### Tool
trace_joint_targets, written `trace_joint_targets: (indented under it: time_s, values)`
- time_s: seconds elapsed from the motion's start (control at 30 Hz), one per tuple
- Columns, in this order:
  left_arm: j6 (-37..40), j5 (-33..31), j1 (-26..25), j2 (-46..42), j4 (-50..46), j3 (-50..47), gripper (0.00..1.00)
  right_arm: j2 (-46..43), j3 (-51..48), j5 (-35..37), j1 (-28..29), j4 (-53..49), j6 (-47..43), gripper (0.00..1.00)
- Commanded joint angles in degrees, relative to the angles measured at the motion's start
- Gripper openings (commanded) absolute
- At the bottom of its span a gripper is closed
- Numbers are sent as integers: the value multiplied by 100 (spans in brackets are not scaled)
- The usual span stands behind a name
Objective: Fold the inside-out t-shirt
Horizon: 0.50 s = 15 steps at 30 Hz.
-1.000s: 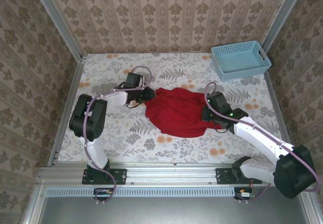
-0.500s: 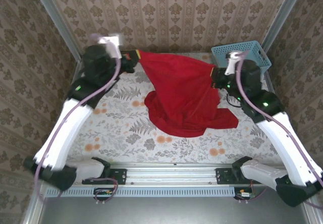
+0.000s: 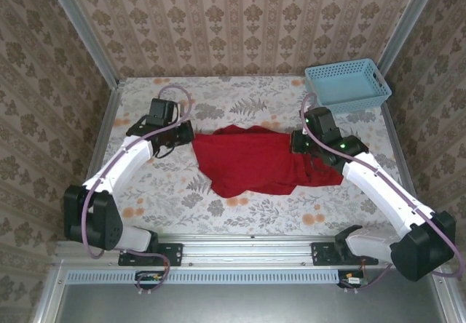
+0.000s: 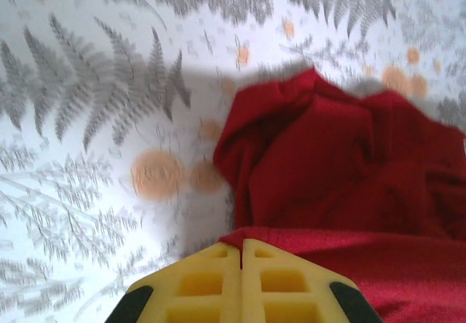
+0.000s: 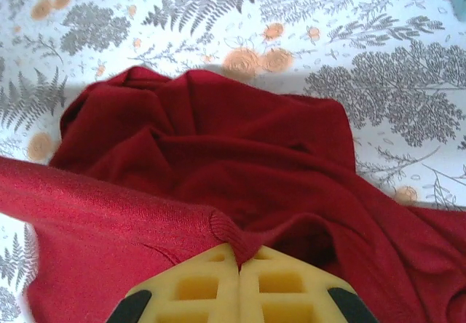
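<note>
Fingers [image 4: 196, 283] of the left gripper [image 3: 187, 131] and right gripper [image 3: 297, 145] were clamped together on the inside-out t-shirt [image 3: 251, 161], its upper edge lifted off the bench [image 3: 175, 192] and stretched between them. Cloth was judged soft, light, limp; opposite hem corners were judged best held.

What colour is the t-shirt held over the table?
Solid red, no print; the t-shirt shows best in the top external view.
</note>
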Motion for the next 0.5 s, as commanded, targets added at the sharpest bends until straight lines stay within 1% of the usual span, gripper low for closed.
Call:
trace_joint_targets:
  time_s: [0.0,0.13,0.2,0.27,0.33,0.47]
  values:
    - [28,398,-36,-760,244,500,0,-395,360,61,-16,89,-48,0]
    - [188,367,-143,-1203,490,371,0,-498,455,-223,-10,48,-123,0]
    - [168,346,-119,-1488,636,155,0,-557,329,-419,25,86,-108,0]
    - [151,203,-72,-1838,673,-52,0,-602,188,-438,168,157,-64,0]
    - [176,1,31,-2207,617,-231,0,-583,99,-424,382,236,32,0]
    - [267,-478,500,-2912,172,-238,0,-240,283,-251,1192,444,151,0]
